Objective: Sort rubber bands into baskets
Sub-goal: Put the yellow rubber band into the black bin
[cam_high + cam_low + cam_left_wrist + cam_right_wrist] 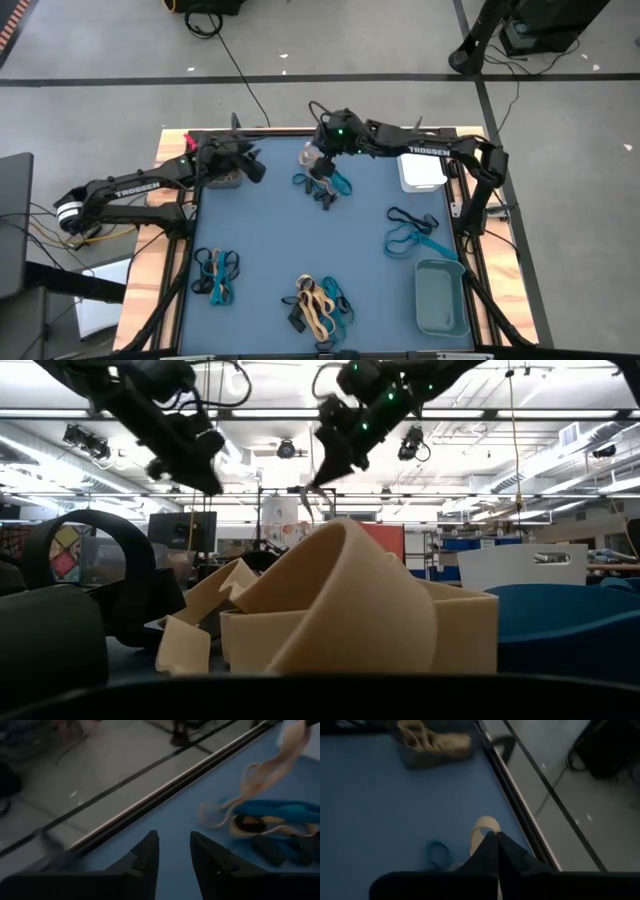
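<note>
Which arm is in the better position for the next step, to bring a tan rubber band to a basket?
The right arm. Its gripper has jaws shut on a tan rubber band above the mat's far edge. The left gripper is empty, jaws apart, near the dark basket.

Both arms are dark, near black, built of jointed tubular links; white "TROSSEN" lettering runs along the left arm point(135, 188) and the right arm point(425, 150). A small green light glows on the right arm's wrist housing. Left end effector point(174, 851) fingers point(146, 854) are dark, flat and tapered; the right end effector point(496, 851) has the same dark wedge shape.
</note>
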